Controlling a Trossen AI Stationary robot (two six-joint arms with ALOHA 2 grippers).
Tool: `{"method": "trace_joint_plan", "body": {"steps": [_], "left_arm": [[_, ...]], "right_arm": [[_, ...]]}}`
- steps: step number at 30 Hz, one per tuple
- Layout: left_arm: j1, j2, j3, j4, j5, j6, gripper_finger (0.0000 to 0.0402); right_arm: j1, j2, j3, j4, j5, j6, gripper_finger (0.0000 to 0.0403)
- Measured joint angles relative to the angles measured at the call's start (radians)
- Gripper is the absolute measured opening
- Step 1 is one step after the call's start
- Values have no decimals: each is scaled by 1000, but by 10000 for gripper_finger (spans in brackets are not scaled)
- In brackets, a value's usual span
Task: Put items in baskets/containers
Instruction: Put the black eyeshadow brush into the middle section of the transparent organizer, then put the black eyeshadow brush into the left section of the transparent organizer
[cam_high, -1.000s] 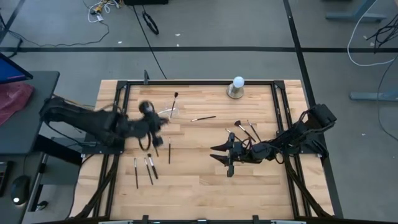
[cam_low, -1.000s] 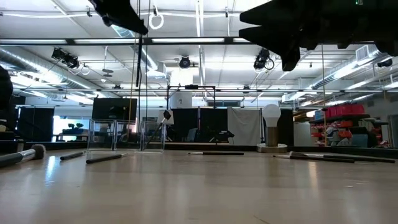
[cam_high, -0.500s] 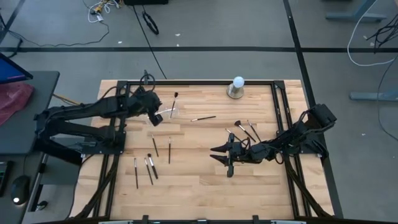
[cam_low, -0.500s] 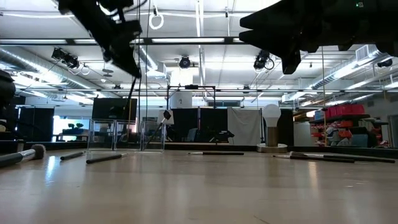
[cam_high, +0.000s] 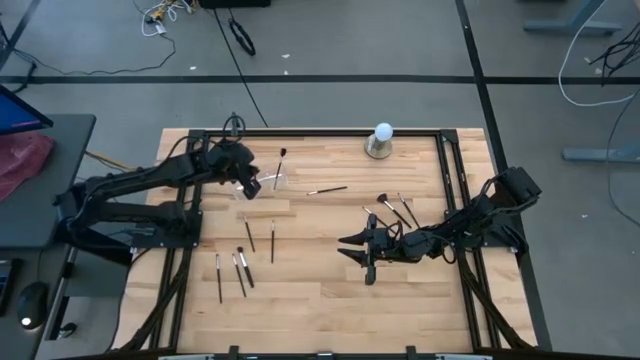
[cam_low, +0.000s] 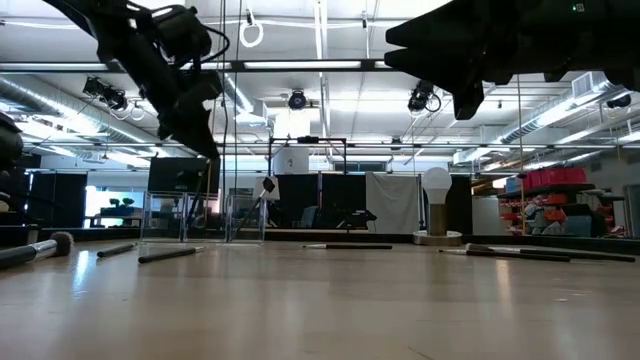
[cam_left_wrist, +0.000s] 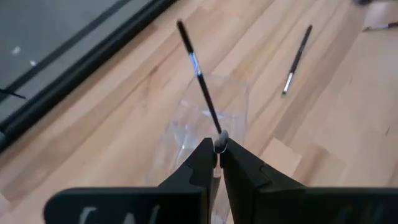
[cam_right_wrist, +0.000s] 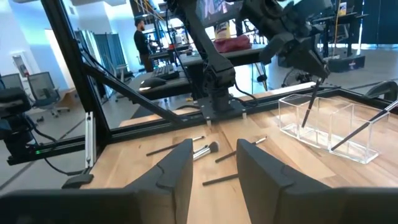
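- Brushes lie scattered over the wooden desk (cam_high: 320, 290): a cluster of five (cam_high: 240, 262) on the left half, one (cam_high: 327, 189) near the middle, several (cam_high: 395, 210) on the right half.
- One brush (cam_left_wrist: 199, 71) leans in the clear holder (cam_high: 268, 182), its end sticking out over the rim.
- The left gripper (cam_high: 250, 184) hangs over the holder at the far left part of the desk, jaws clamped on a brush (cam_left_wrist: 220, 140) whose silver end shows between the fingertips; in the right wrist view that brush points down into a compartment.
- The right gripper (cam_high: 352, 249) waits above the desk's right half, jaws apart and nothing between them.
- A white ball on a grey base (cam_high: 380, 140) stands at the far edge.
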Motion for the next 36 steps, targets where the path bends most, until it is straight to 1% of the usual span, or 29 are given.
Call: {"method": "trace_joint_plan", "body": {"steps": [7, 9, 11, 15, 19, 23, 26, 28, 30, 33, 36], "left_arm": [[40, 12, -38, 11, 24, -1, 33], [47, 20, -43, 21, 40, -2, 40], [56, 37, -43, 42, 43, -1, 57], [82, 59, -43, 59, 40, 6, 107], [109, 64, -40, 55, 15, 7, 154], [121, 51, 16, 8, 11, 7, 184], [113, 38, 93, -65, 11, 7, 194], [94, 22, 148, -106, 11, 8, 195], [58, -2, 179, -109, 10, 8, 192], [-31, -43, 174, -54, 11, 8, 186], [-150, -71, 124, 47, 10, 10, 180]], "right_arm": [[0, 0, 0, 0, 0, 0, 123], [0, 0, 0, 0, 0, 0, 123], [0, 0, 0, 0, 0, 0, 123], [0, 0, 0, -2, 0, 0, 123], [0, 0, 0, -17, 0, 0, 123], [-1, -5, 0, -81, 0, 34, 123], [-15, -65, 0, -266, 0, 102, 123], [-31, -135, 0, -448, 1, 166, 123], [-51, -218, 0, -639, 2, 250, 123], [-92, -345, 0, -931, 3, 391, 123], [-137, -421, 0, -1182, 27, 481, 130]]}}
